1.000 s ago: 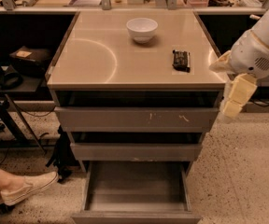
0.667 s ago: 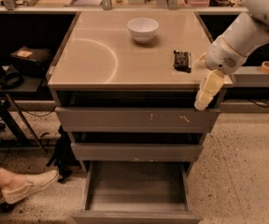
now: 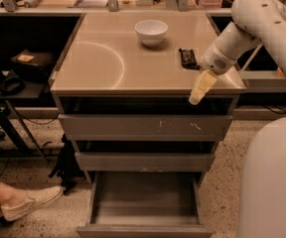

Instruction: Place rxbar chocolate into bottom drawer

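The rxbar chocolate (image 3: 187, 57), a small black wrapper bar, lies flat on the right part of the cabinet top (image 3: 108, 58), right of the white bowl (image 3: 151, 31). My gripper (image 3: 200, 88) hangs at the front right edge of the top, pointing down and to the left, its far finger against the bar's right edge. It holds nothing that I can see. The bottom drawer (image 3: 144, 202) is pulled out and its grey tray shows bare.
The two scuffed upper drawers (image 3: 145, 127) are closed. My white arm (image 3: 254, 24) reaches in from the upper right. A person's foot in a beige shoe (image 3: 29, 202) is held above the floor at lower left. A black stand (image 3: 9, 83) is left of the cabinet.
My arm has swung left and inward, bringing the gripper from off the cabinet's right side to over its front right edge. The bar has shifted slightly back and left; the bowl and drawers have not moved.
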Controlling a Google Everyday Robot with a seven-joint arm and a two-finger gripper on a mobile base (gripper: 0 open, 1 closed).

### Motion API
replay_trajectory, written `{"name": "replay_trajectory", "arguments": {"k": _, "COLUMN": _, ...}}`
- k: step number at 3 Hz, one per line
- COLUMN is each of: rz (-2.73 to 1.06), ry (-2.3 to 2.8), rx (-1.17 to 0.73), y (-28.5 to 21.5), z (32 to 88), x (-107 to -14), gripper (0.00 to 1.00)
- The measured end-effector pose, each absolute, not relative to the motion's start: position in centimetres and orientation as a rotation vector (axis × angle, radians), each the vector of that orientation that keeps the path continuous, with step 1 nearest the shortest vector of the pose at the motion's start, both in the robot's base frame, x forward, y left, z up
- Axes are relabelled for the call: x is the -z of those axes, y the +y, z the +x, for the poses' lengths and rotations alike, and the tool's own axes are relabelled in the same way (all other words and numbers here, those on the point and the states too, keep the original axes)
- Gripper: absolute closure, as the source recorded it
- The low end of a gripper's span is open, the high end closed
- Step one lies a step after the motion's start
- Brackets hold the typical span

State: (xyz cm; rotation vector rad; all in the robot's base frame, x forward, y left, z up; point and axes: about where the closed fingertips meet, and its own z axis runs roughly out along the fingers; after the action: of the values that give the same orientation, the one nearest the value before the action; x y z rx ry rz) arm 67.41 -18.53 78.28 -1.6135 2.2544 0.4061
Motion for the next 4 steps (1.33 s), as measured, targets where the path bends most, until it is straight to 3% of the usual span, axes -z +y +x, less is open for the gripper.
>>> {"name": "replay_trajectory", "arguments": {"k": 2, "rz": -1.224, "ry": 2.163, "rx": -0.213, "y": -25.0, "z": 70.6, "x": -87.9, "gripper": 0.0}}
{"name": "replay_trajectory", "arguments": {"k": 4, "rz": -1.098, "ry": 2.163, "rx": -0.302, "y": -22.5, "z": 72.8, "x": -86.2, "gripper": 0.0}}
